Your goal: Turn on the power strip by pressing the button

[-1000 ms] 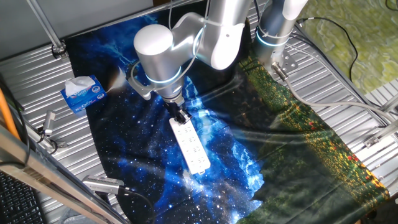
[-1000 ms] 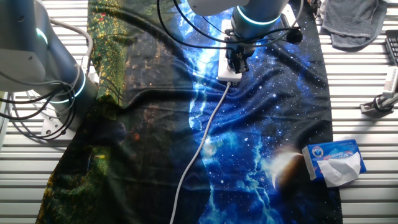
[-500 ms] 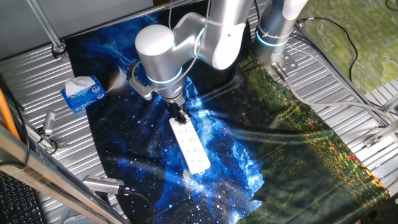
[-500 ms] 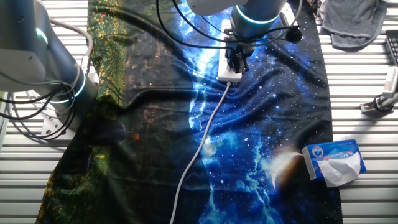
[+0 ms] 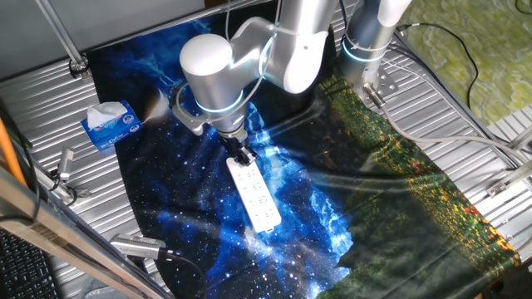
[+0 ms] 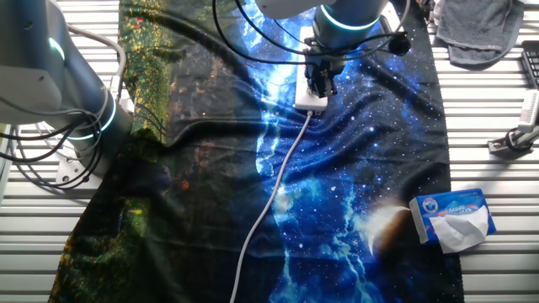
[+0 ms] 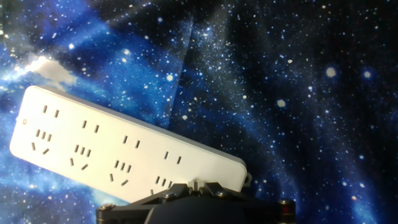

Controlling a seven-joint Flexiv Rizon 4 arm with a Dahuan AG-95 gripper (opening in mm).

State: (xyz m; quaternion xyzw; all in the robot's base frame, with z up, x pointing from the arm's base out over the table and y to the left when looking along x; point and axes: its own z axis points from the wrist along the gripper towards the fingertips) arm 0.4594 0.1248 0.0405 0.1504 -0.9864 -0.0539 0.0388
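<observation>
Hovering at the corded end of the power strip (image 5: 253,194), whose long axis is running from my claw (image 5: 242,155) toward five o'clock across the bench, I am keeping the unseen button directly beneath; claw opening unreadable.

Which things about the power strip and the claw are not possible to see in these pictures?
- The button: hidden under the claw in both fixed views; in the hand view the claw body covers that end of the power strip.
- Claw fingertips: too small and dark in the fixed views, out of the hand view.
- Cord: cut off by the bottom edge in the other fixed view.
</observation>
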